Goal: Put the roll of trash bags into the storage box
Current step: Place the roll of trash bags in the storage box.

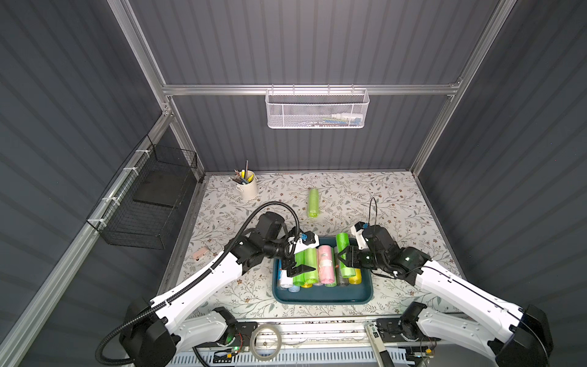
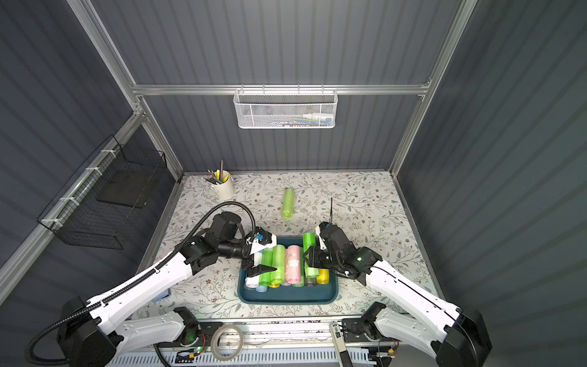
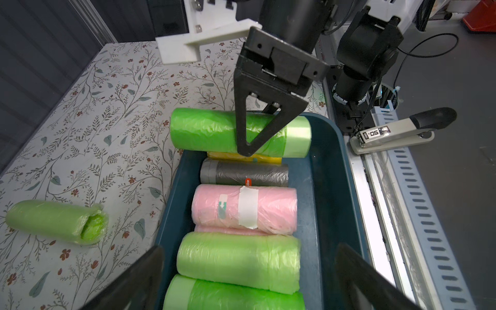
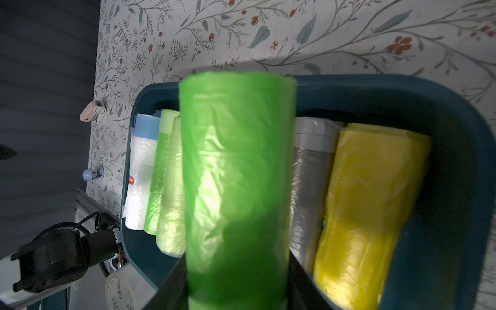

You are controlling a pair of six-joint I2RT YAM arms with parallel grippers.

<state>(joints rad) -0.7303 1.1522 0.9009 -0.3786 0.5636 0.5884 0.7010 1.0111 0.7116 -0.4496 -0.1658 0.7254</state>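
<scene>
The storage box (image 1: 320,300) (image 2: 286,300) is a dark teal tray near the table's front, holding several rolls in green, pink, grey, yellow, white and blue. My right gripper (image 1: 343,258) (image 4: 236,290) is shut on a bright green roll of trash bags (image 1: 343,243) (image 2: 308,241) (image 3: 209,131) (image 4: 236,161). The roll lies over the box's right side, above the grey and yellow rolls, its far end past the back rim. My left gripper (image 1: 301,263) (image 3: 249,257) hangs open over the box's left side, holding nothing. A pale green roll (image 1: 313,202) (image 3: 56,221) lies on the table behind the box.
A cup of pens (image 1: 247,186) stands at the back left. A white mesh basket (image 1: 317,109) hangs on the back wall and a black wire basket (image 1: 149,197) on the left wall. A small pink device (image 1: 201,253) lies left of the box; tape (image 1: 266,343) and a stapler (image 3: 397,131) sit at the front.
</scene>
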